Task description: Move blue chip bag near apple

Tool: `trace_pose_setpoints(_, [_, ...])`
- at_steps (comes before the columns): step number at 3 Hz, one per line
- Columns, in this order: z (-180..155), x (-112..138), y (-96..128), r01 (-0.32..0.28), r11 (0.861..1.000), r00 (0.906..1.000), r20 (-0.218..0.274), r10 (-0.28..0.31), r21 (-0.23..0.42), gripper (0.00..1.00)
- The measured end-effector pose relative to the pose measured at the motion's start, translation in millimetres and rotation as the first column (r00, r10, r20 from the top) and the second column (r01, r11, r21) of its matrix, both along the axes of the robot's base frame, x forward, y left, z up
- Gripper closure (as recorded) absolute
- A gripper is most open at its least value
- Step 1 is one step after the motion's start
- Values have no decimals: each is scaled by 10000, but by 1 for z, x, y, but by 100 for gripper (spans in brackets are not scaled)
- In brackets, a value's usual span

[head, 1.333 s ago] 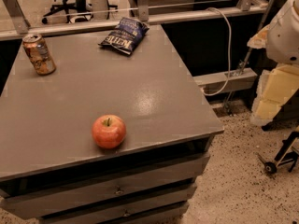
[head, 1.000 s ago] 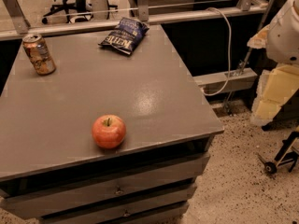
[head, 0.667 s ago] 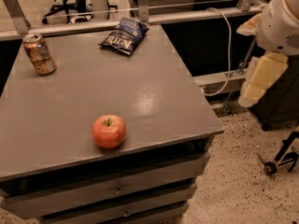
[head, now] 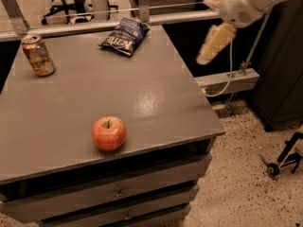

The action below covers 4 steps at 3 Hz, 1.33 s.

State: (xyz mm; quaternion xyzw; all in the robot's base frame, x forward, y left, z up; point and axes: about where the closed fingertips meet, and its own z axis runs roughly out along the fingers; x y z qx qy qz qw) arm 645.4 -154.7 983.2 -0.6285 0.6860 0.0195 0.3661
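Note:
The blue chip bag (head: 124,36), dark navy with white "Kettle" lettering, lies at the far edge of the grey table (head: 156,98), right of its middle. The red-orange apple (head: 109,133) stands upright near the table's front edge, well apart from the bag. My gripper (head: 214,44), cream-coloured, hangs in the air off the table's right side, right of the bag and above the table's level. It holds nothing that I can see.
An orange-brown drink can (head: 38,55) stands at the table's far left. A metal rail (head: 180,17) runs behind the table. Drawers (head: 118,193) sit below the front edge. A cable and a wheeled stand (head: 284,157) are on the speckled floor to the right.
My arm has swung back and to the left, from beside the table's right edge toward the far right corner. The bag, apple and can have not moved.

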Motion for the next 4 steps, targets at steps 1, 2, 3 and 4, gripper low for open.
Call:
trace_pose_setpoints(1, [-9,54,56,-361,9931,9993,143,347,1116,0])
trace_pose_setpoints(2, [-9,54,56,-364,9931,9993,140,350,1117,0])
trace_pose_setpoints(3, [-11,60,63,-288,9901,9995,201,263,1373,0])
trace_pose_setpoints(4, [-25,104,92,516,9618,9980,220,-597,2687,0])
